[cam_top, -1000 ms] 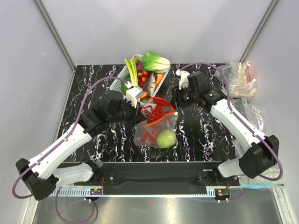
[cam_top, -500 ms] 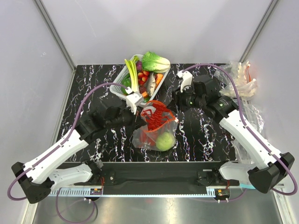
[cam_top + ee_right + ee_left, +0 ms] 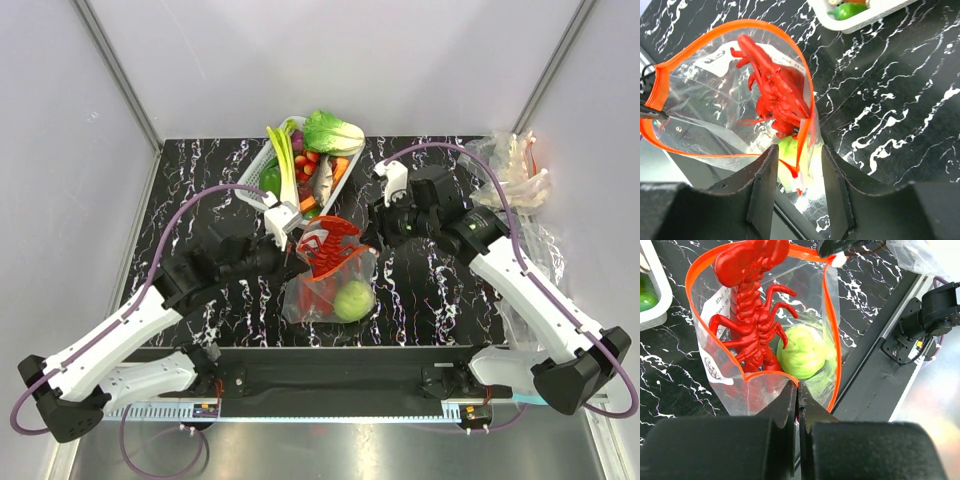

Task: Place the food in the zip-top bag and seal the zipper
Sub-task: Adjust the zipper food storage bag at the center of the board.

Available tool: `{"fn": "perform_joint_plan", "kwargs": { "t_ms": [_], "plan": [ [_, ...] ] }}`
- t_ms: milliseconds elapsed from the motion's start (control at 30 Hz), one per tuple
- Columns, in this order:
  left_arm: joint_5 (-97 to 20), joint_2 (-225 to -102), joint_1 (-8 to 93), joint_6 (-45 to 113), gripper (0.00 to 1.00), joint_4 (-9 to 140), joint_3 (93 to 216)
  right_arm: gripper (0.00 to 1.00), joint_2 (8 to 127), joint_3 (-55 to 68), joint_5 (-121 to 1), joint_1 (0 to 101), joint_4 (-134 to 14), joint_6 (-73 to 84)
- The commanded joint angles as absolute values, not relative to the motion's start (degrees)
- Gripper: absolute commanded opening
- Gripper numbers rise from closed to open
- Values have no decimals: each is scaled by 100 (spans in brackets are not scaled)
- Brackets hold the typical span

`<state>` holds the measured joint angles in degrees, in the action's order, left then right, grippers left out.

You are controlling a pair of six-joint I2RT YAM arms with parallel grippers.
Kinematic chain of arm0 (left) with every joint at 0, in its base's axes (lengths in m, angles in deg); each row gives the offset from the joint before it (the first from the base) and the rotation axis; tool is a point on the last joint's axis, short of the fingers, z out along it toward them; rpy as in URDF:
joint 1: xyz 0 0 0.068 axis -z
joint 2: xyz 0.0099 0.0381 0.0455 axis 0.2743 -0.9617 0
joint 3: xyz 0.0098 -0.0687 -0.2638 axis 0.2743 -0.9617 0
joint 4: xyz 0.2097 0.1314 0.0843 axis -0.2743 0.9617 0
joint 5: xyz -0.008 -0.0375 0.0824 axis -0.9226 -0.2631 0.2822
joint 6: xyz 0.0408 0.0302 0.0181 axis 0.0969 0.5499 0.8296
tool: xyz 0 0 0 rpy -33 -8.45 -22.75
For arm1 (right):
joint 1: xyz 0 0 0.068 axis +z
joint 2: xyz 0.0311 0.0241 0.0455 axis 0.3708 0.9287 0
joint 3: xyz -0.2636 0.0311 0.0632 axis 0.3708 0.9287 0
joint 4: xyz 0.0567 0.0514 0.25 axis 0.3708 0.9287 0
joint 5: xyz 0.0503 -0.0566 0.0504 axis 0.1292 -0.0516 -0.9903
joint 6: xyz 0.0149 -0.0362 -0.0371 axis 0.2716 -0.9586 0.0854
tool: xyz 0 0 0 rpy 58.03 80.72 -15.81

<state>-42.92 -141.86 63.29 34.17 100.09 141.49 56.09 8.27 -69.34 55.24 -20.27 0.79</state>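
Observation:
The clear zip-top bag (image 3: 318, 290) lies at the table's centre with its mouth held open. The red lobster (image 3: 325, 246) sticks head-up out of the mouth, and the pale green cabbage (image 3: 353, 298) sits at the bag's bottom. My left gripper (image 3: 293, 262) is shut on the bag's red-orange zipper (image 3: 656, 92) edge; its pinch shows in the left wrist view (image 3: 797, 386), with the lobster (image 3: 752, 315) and the cabbage (image 3: 802, 350) beyond it. My right gripper (image 3: 371, 238) is open at the opposite mouth corner, and a fold of the zipper strip hangs between its fingers (image 3: 799, 156).
A white basket (image 3: 253, 176) at the back holds a leek (image 3: 285, 160), a bok choy (image 3: 333, 131) and other toy vegetables. A wrinkly clear plastic heap (image 3: 517, 172) lies at the back right. The black rail (image 3: 330, 375) runs along the table's near edge.
My left gripper has pulled the bag's mouth edge slightly toward the near edge. My right gripper has moved up near the bag's right corner. The bag has stayed at about the same place.

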Motion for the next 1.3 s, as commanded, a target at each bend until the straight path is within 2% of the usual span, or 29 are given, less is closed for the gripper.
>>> {"fn": "perform_joint_plan", "kwargs": {
  "t_ms": [0,233,333,400,500,733,833,900,1033,1267],
  "plan": [
    [-4245,-14033,6373,3533,0,9763,14080,47,5726,763,-6824,5718,-1919,-77],
    [-4298,-14033,6426,3568,0,9728,14045,45,6130,623,-6542,5762,-1989,-94],
    [-4306,-14016,6452,3603,0,9728,14045,41,6367,491,-6577,5771,-1972,-130],
    [-4263,-14007,6461,3612,0,9728,14036,27,6508,438,-6603,5780,-1919,-130],
    [-4114,-14025,6461,3612,0,9728,14028,0,6430,507,-6289,5806,-2015,-8],
    [-3331,-14665,6470,3305,0,9500,14606,0,5472,535,-4514,5806,-1823,766],
    [-3182,-15262,6444,3173,0,9350,15361,0,5165,359,-3889,5806,-1506,960],
    [-3181,-15798,6435,3094,0,9307,16055,0,4901,332,-3809,5806,-1366,1047],
    [-3340,-16537,6373,2971,0,8964,16681,0,4374,700,-3957,5806,-1356,1224],
    [-3918,-17241,6031,2663,0,7603,15901,0,4364,1815,-4266,6025,-1452,1461]
  ]
}}
